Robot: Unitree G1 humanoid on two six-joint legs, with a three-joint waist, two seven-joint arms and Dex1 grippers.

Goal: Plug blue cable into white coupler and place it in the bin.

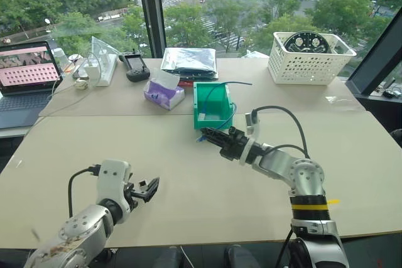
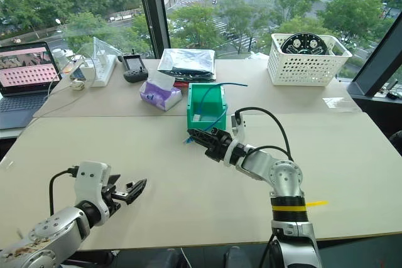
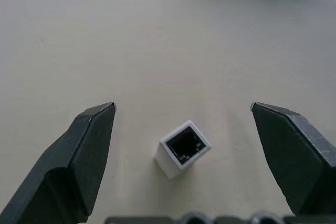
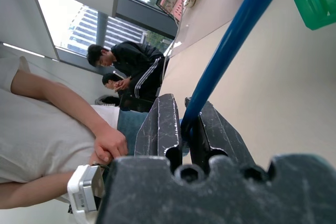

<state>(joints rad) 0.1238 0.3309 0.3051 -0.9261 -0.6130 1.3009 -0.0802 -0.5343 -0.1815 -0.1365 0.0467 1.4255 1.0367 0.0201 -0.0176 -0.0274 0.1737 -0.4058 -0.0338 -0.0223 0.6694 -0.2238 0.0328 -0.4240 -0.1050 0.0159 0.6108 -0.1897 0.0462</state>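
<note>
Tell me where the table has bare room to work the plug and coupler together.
Bare tabletop lies between the left gripper and right gripper, and right of the right arm. The white coupler sits between the left fingers. Crowded: behind the bin, around the tissue pack and white basket.

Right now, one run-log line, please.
left gripper: open around white coupler | right gripper: shut on blue cable | bin: cable trailing in

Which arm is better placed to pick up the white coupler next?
Left. The left gripper is open, and the white coupler lies on the table between its fingers, untouched. The right gripper is shut on the blue cable, near the bin.
</note>
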